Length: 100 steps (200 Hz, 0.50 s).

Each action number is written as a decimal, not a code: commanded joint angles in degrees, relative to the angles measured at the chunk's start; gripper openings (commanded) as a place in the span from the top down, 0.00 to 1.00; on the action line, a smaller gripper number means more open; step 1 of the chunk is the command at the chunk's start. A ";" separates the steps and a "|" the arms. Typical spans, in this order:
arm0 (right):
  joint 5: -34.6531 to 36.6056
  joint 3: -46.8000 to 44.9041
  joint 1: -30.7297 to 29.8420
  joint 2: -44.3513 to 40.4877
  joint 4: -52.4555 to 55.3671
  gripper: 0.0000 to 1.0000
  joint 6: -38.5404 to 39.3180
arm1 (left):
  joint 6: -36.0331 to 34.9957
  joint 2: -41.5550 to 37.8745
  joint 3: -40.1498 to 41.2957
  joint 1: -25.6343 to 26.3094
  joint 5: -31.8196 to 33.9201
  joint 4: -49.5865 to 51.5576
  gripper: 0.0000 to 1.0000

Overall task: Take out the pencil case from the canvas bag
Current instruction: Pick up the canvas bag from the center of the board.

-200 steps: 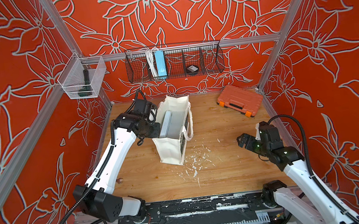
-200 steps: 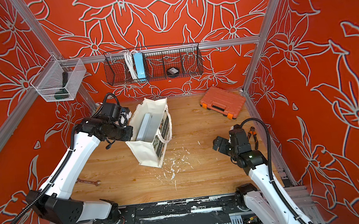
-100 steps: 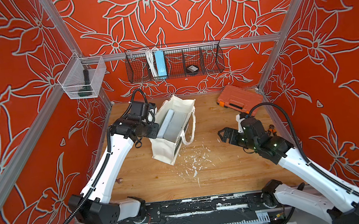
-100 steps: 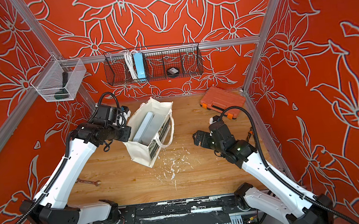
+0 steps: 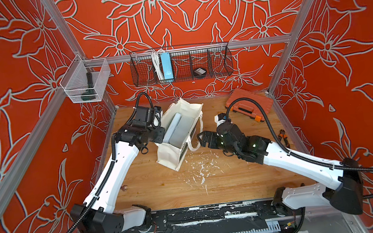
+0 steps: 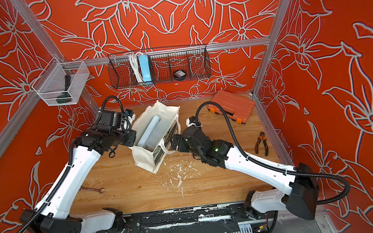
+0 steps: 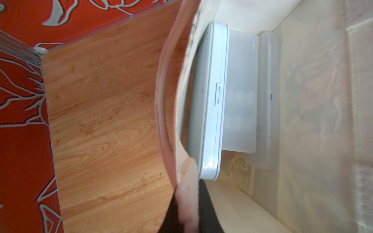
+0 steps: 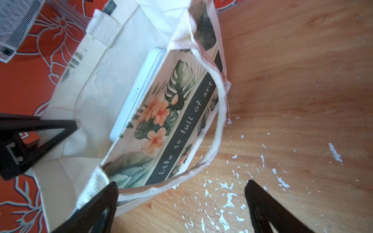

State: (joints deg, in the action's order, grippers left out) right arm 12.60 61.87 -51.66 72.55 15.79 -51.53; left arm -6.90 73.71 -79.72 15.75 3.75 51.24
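The wooden table (image 5: 164, 186) fills the floor of the cell, white flecks scraped across the middle. Toward the back, a bit left, the canvas bag (image 5: 169, 153) stands tipped at an angle with its mouth gaping, the leafy "Life is full of art" panel facing the right arm. The left gripper (image 7: 187, 203) is pinched tight on the cloth of the bag's rim, on the side away from the print. The right gripper (image 8: 179, 203) has its jaws spread wide, nothing in them, just beside the near handle loop. An orange tool case (image 5: 249, 106) sits in the back right corner, well apart. The pencil case (image 7: 212, 96), pale and flat, is inside the bag on its edge, against the wall the left gripper grips. Something frosted sits right next to it, can't tell what. There's pliers (image 6: 261, 143) by the right edge and a small wrench (image 6: 92, 189) near the left arm.
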 commanded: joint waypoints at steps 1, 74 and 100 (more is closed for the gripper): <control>4.47 2.73 -0.81 0.92 -3.05 0.02 -1.48 | -1.28 -3.48 -1.23 -0.10 1.09 -10.14 1.00; 1.95 8.36 -2.02 9.70 -2.96 0.02 -4.85 | -3.01 -3.82 -1.40 -0.10 -0.37 -11.49 1.00; 2.54 7.06 -2.72 11.29 -3.71 0.07 -7.63 | -3.85 -4.36 -1.18 -0.10 -0.56 -12.58 1.00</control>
State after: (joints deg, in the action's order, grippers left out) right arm 13.80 68.88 -53.52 82.78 12.95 -55.94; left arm -9.02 72.79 -79.15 15.75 3.40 47.53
